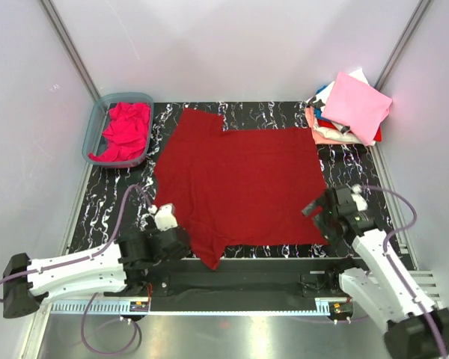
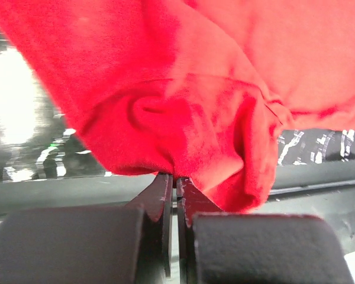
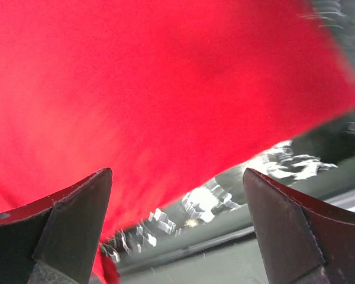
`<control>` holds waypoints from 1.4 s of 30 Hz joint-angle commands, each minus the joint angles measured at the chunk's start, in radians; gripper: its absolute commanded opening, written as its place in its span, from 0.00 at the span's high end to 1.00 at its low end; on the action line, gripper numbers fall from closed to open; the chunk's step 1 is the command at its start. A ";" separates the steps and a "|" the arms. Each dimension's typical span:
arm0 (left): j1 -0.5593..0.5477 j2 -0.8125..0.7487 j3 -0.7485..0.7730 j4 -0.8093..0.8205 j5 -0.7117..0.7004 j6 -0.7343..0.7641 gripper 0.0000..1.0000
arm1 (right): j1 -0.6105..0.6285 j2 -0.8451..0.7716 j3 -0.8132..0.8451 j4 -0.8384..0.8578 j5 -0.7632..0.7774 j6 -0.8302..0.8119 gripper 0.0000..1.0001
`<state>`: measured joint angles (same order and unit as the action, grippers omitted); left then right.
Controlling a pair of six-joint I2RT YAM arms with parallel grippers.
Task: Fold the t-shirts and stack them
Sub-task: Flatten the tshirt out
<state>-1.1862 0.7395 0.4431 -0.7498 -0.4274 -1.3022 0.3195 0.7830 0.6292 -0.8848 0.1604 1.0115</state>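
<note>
The left gripper (image 2: pixel 176 182) is shown by its wrist view clamped on a bunched fold of the crimson t-shirt (image 2: pixel 183 118). The right gripper (image 3: pixel 177 176) is held wide, gripping nothing, at the shirt's near edge. Only overhead is the shirt seen spread across the table (image 1: pixel 346 170).

Left arm (image 1: pixel 75 273) lies low, stretched along the near edge, left gripper (image 2: pixel 174 180) pinched tight on a bunched edge of the crimson t-shirt (image 1: pixel 239 179); right arm (image 1: pixel 385 280) angles forward and inward, right gripper (image 3: pixel 177 173) spread wide.
</note>
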 commanded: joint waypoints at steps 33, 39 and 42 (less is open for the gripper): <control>0.019 -0.055 -0.030 0.012 -0.030 0.017 1.00 | -0.551 0.167 -0.172 0.201 -0.203 -0.019 0.34; 0.019 -0.046 -0.026 0.024 -0.028 0.020 1.00 | -0.551 -0.135 -0.155 0.006 -0.203 -0.033 0.28; 0.019 -0.025 -0.024 0.043 -0.024 0.024 1.00 | -0.551 -0.096 -0.161 -0.051 -0.301 0.007 0.29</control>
<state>-1.1717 0.7006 0.4145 -0.7532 -0.4381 -1.2869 -0.2291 0.6472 0.4435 -0.8417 -0.0479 1.0035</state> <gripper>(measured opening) 0.023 0.711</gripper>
